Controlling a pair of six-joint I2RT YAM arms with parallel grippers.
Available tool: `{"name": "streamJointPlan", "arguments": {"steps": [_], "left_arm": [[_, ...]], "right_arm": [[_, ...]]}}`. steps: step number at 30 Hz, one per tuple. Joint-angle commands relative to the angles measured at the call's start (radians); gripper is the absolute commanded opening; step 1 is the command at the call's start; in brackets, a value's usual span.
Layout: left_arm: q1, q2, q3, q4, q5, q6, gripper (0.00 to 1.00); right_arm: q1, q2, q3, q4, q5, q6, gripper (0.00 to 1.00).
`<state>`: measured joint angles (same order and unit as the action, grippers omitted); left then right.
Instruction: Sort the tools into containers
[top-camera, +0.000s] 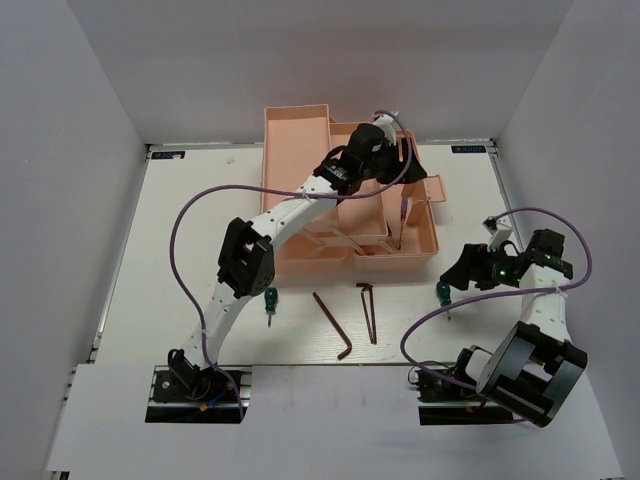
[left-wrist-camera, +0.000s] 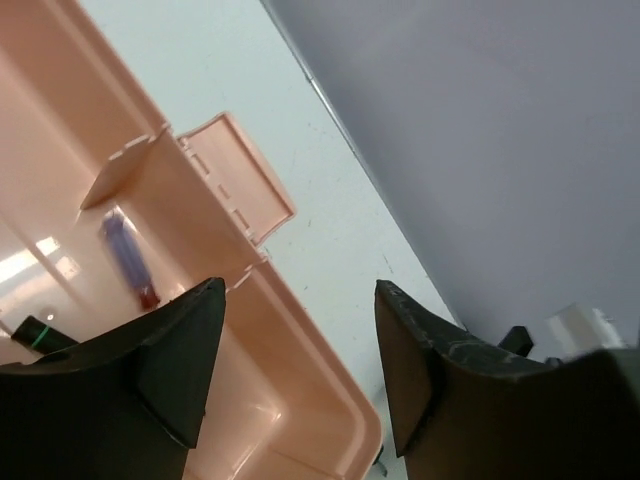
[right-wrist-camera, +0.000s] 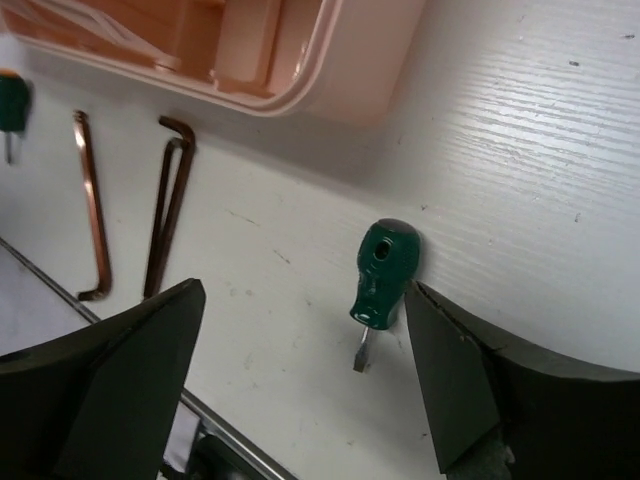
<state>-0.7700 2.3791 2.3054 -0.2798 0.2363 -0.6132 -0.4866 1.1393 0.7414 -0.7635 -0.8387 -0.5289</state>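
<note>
left wrist: purple driver (left-wrist-camera: 125, 250) in toolbox (left-wrist-camera: 50, 130) | right wrist: green screwdriver (right-wrist-camera: 383, 268)

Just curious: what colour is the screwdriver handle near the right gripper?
Green handle, clearest in right wrist view.

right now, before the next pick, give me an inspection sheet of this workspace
surface: white table, no spills seen
job's things: pink toolbox open at the far middle, with a purple-handled driver inside. On the table in front of it are the left green screwdriver, the left hex key, the two right hex keys and the right green screwdriver
clutter: nothing seen
grippers: left tool open and empty over the toolbox's edge. Right tool open and empty above the right green screwdriver
cables: left purple cable and right purple cable each loop off their arm
surroundings: plain grey walls on three sides
</note>
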Motion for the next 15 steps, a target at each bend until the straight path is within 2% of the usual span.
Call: {"name": "streamJointPlan", "arguments": {"steps": [1,3,4,5,7,8,9,11,12,15], "left_arm": [[-0.037,-0.079,0.054,-0.033,0.038,0.079,0.72],[-0.076,-0.153,0.019,-0.1,-0.047,0.215,0.73],[-0.095,-0.257,-0.056,-0.119,-0.089,0.266,0.73],[-0.115,-0.315,-0.101,-0.16,-0.198,0.358,0.73],[-0.188,-0.433,-0.233,-0.223,-0.358,0.432,0.73],[-0.212,-0.566,-0.294,-0.249,-0.497,0.461,0.73],[-0.244,-0.642,-0.454,-0.249,-0.544,0.461,0.73],[-0.256,-0.798,-0.631,-0.239,-0.665,0.446,0.73],[-0.27,-0.951,-0.794,-0.23,-0.696,0.428,0.73],[-0.279,-1.15,-1.045,-0.275,-0.808,0.314,0.73]], "right_arm": [[0.048,0.02,-0.034,0.006,0.119,-0.069,0.85],[0.098,0.022,-0.053,0.073,0.203,-0.042,0.81],[0.112,0.013,-0.091,0.094,0.263,-0.03,0.79],[0.15,0.008,-0.1,0.172,0.336,0.009,0.77],[0.172,0.016,-0.12,0.213,0.404,0.027,0.76],[0.196,0.028,-0.119,0.216,0.417,0.039,0.76],[0.206,0.034,-0.123,0.216,0.423,0.05,0.76],[0.236,0.043,-0.131,0.243,0.463,0.064,0.76],[0.243,0.051,-0.14,0.256,0.477,0.078,0.76],[0.272,0.069,-0.145,0.306,0.538,0.105,0.76]]}}
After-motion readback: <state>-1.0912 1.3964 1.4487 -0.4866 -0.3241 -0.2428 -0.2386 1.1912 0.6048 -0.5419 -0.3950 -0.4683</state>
